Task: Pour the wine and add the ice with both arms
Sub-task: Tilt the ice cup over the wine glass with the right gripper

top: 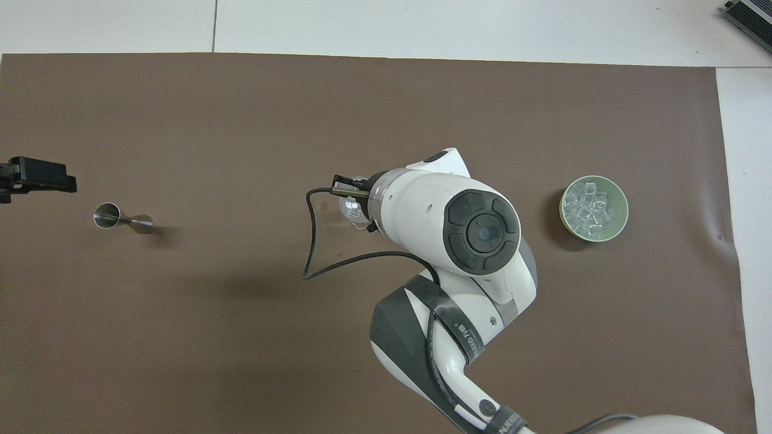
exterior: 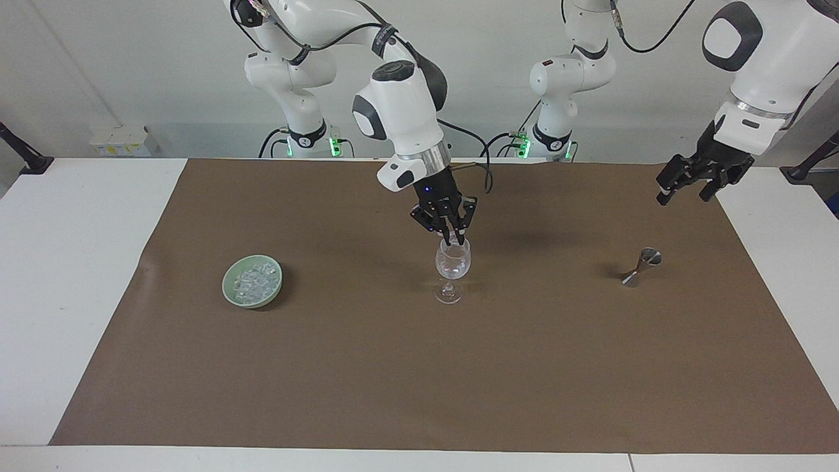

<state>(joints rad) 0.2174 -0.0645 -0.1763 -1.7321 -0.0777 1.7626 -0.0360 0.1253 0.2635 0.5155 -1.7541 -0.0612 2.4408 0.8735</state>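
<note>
- My right gripper [exterior: 453, 240] hangs right at the mouth of the wine glass [exterior: 452, 265], fingertips pinched together at the rim. Whether a piece of ice sits between them I cannot tell.
- In the overhead view my right arm's wrist covers most of the glass; only part of its bowl [top: 351, 208] peeks out beside the gripper [top: 345, 188].
- The wine glass stands upright near the middle of the brown mat [exterior: 419, 367], with clear pieces in its bowl.
- The ice [exterior: 254, 280] lies heaped in the pale green bowl [exterior: 231, 288], which sits on the mat toward my right arm's end of the table [exterior: 65, 262], well apart from the glass and from my right gripper. From above the same chunks [top: 590, 206] fill the bowl [top: 622, 211].
- My left gripper [exterior: 683, 185] waits in the air with its fingers spread wide and nothing between them, over the mat's edge at my left arm's end.
- A small metal jigger [exterior: 641, 267] stands upright on the mat, well clear of my left gripper; from above it [top: 122, 218] stands just beside that gripper's tip [top: 42, 176].
</note>
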